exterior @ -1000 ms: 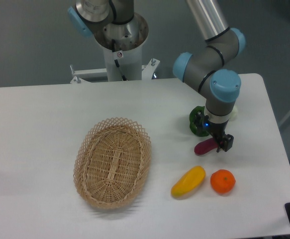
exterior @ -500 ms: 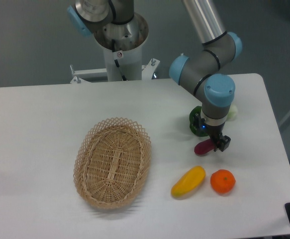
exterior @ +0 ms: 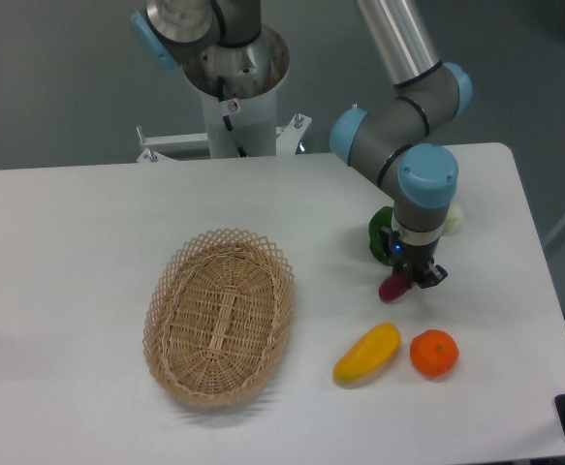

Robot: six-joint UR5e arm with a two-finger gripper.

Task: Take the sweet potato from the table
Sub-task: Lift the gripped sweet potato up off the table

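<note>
Right now the gripper point(exterior: 413, 279) is sitting low over the right side of the table point(exterior: 88, 232), w/ its fingers clamped on the sweet potato point(exterior: 394, 287). Only the left, lower end of the veg is showing, poking out magenta from under the tool; the rest is hidden by the fingers. It's tilting, tip pointing down-left. Can't tell for sure whether that tip is touching the tabletop or hanging just above it, tho a faint shadow is lying right under it.

Progress, as I'm judging it: approach and grasp are looking done; the lift is what's left, or is only just starting. Nothing shows the potato clearly free of the surface yet.

Other stuff around: green item point(exterior: 381, 235) just behind the gripper, mostly blocked by the wrist; a pale lump point(exterior: 454, 219) peeking out at the arm's right. Yellow-orange fruit point(exterior: 366, 353) and orange point(exterior: 433, 353) are lying near, in front of the gripper, apart from it. Wicker basket point(exterior: 219, 316) is sitting well apart to the left.

Grip is near one end, so the potato could be swinging or slipping on the way up.
</note>
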